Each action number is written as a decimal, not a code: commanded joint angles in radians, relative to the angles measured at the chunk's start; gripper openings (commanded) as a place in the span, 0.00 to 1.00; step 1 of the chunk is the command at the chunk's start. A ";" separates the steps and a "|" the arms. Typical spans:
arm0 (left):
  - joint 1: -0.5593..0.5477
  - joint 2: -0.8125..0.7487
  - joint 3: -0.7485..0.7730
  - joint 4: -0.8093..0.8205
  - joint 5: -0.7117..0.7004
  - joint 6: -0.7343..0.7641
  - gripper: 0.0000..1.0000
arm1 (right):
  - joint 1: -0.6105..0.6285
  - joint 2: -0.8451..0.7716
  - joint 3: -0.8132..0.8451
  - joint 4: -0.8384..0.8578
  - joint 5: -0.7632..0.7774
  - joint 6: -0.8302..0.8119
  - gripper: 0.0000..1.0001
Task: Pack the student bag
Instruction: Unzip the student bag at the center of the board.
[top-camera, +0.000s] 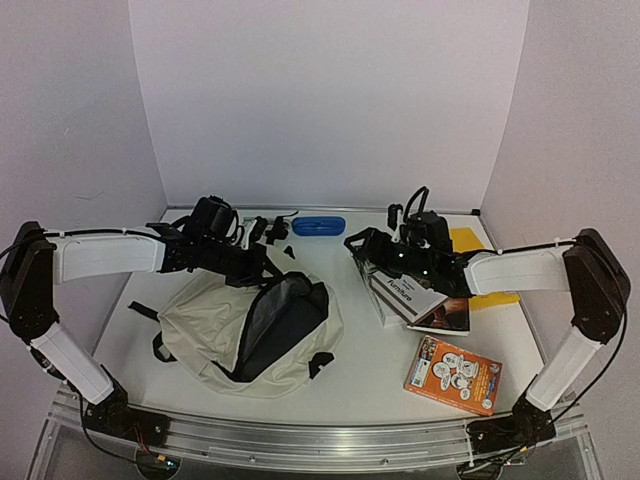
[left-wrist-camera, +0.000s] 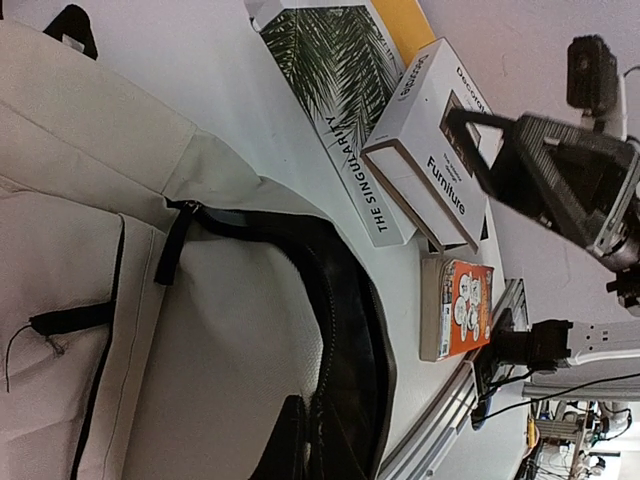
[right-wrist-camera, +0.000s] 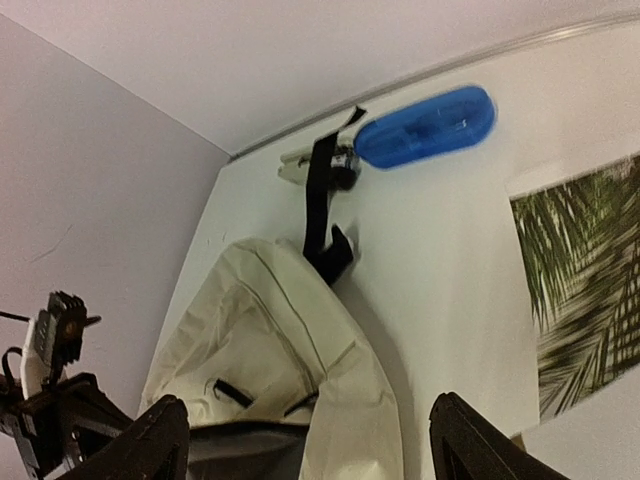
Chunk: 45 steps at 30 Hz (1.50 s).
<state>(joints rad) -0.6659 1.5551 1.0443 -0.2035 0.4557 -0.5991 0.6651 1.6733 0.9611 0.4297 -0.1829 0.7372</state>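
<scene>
The student bag (top-camera: 210, 325) is seen lying on the left half of the table (top-camera: 380, 395), its cream fabric slumped and its zipped mouth gaping towards the right, so that the dark lining is exposed. At the far rim of that mouth the left gripper (top-camera: 262, 262) is found with its jaws pressed together; whether fabric is pinched between them cannot be told. To the right of the bag, the right gripper (top-camera: 362, 248) is held over a stack of books, its fingers (right-wrist-camera: 160, 440) spread wide with nothing between them. The stack is topped by a white book titled "Furniture" (left-wrist-camera: 425, 140), under which a palm-leaf book titled "THE SINGULARITY" (left-wrist-camera: 335, 90) is laid. An orange book (top-camera: 453, 374) is placed apart, nearer the arm bases and right of the bag. Beyond the bag, by the back wall, a blue case (top-camera: 318, 226) is set.
</scene>
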 joint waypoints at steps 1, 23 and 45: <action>0.015 -0.026 -0.004 0.080 -0.056 -0.036 0.00 | 0.086 -0.018 -0.053 -0.121 -0.056 0.142 0.82; 0.047 -0.045 -0.016 0.114 -0.086 -0.074 0.00 | 0.255 0.125 0.041 -0.172 0.030 0.195 0.03; 0.660 -0.185 -0.171 0.199 0.161 -0.204 0.00 | 0.012 0.048 -0.028 -0.329 0.129 -0.014 0.00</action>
<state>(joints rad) -0.0963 1.4433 0.9131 -0.0898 0.6582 -0.7685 0.7238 1.7500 0.9459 0.1936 -0.1326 0.7807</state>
